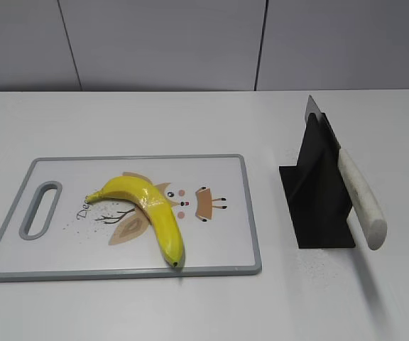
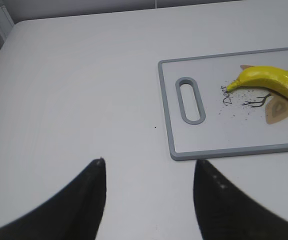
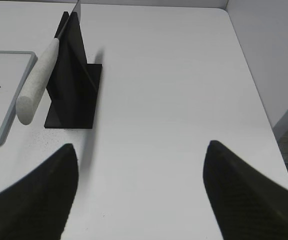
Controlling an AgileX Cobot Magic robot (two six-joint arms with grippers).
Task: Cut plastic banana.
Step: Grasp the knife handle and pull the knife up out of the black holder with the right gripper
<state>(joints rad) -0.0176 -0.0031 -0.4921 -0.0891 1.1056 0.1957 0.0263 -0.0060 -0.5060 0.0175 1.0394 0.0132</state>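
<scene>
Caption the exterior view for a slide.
Plastic banana lies on the cutting board; the knife rests in its black stand to the right.

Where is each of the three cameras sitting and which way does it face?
Exterior: in front of the table, slanting down at banana, cutting board and knife in its stand; no robot parts.
Left wrist: above bare table, toward the board's handle end; open left gripper.
Right wrist: toward knife and stand; open right gripper.
All three show the board.
</scene>
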